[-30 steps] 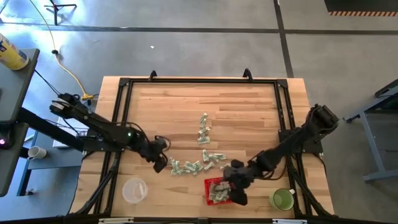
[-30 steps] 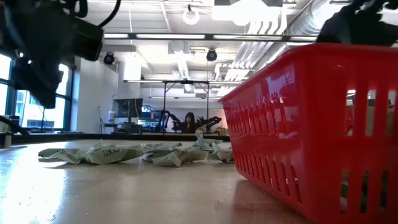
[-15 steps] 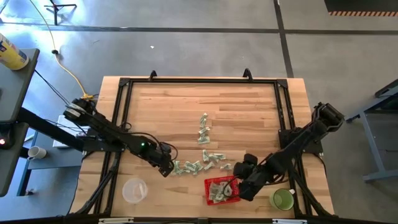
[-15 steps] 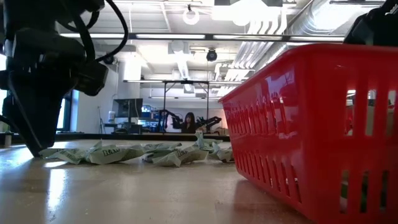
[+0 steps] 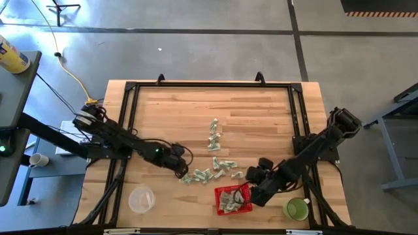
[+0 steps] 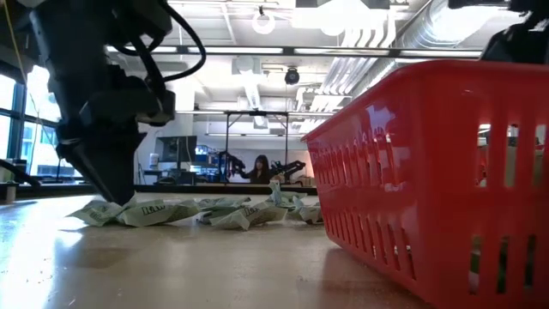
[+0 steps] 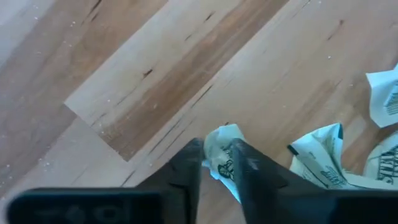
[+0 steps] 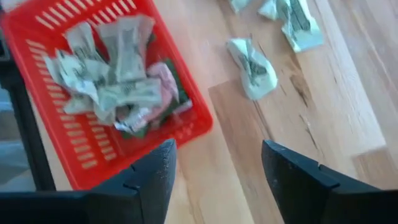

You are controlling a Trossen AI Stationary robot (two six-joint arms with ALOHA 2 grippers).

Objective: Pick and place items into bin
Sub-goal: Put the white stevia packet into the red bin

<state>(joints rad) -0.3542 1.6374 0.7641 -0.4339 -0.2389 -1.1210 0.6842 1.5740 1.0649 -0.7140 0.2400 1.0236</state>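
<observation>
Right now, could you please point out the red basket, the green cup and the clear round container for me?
red basket point(image 5: 219, 194): high view, left rim.
green cup point(image 5: 296, 209): high view, centre of its inside.
clear round container point(image 5: 140, 200): high view, middle of it.

We see a wooden table carrying scattered wrapped items, a red basket, a clear container and a green cup

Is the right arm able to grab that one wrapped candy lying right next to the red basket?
Probably yes. The right gripper hangs open beside the red basket, and the nearest wrapped candy lies alone on bare table with nothing over it. The left gripper works at the far end of the pile.
</observation>
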